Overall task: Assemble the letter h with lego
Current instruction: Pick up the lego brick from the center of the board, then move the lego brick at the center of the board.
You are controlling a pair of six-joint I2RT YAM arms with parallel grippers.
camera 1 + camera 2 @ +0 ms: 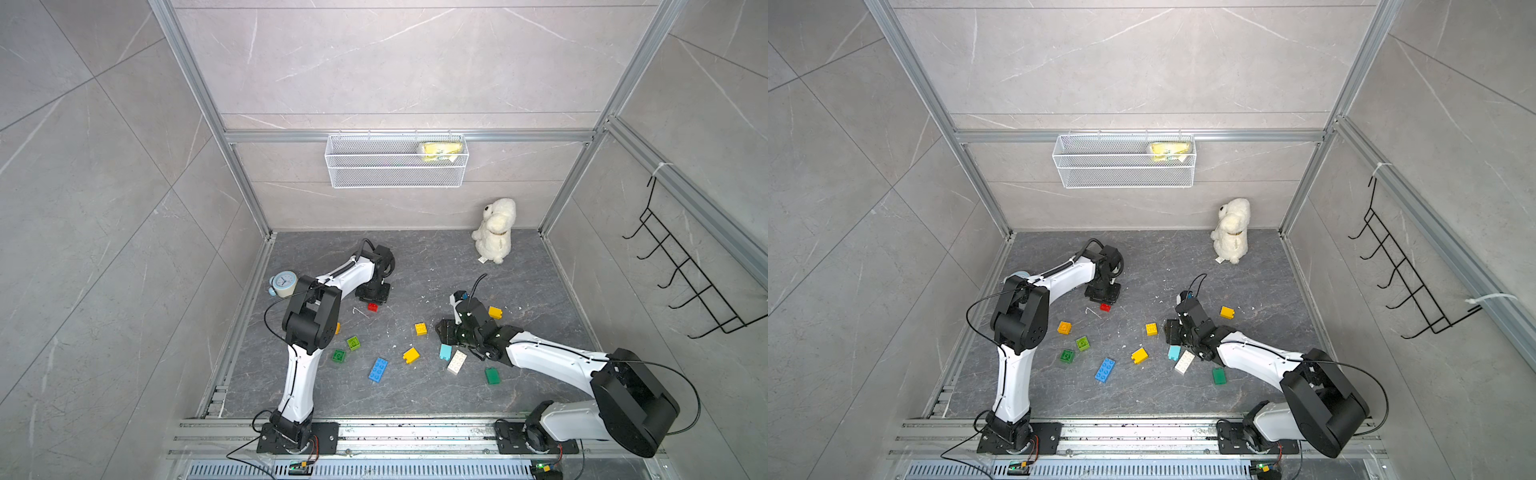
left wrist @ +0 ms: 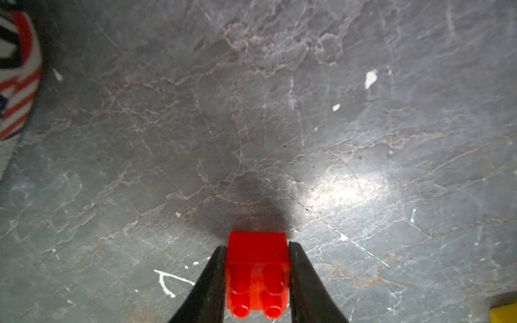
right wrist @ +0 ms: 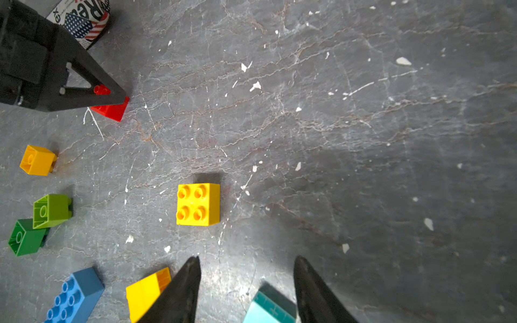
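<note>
My left gripper [image 2: 257, 245] is shut on a small red lego brick [image 2: 257, 274] low over the dark floor, at the back left in both top views [image 1: 372, 307] [image 1: 1105, 307]. My right gripper [image 3: 246, 258] hangs open over the middle, nothing between its fingers; a light blue brick [image 3: 268, 307] lies below it. Loose on the floor are a yellow square brick [image 1: 420, 329], a yellow oblong [image 1: 411, 355], a blue oblong [image 1: 378, 369], green [image 1: 338, 355], lime [image 1: 353, 343], orange [image 1: 1064, 327], white [image 1: 456, 362] and dark green [image 1: 492, 375] bricks.
A white plush toy [image 1: 494, 230] sits at the back right. A small clock stands by the left wall. A wire basket [image 1: 397, 162] hangs on the back wall, a black hook rack [image 1: 685, 282] on the right wall.
</note>
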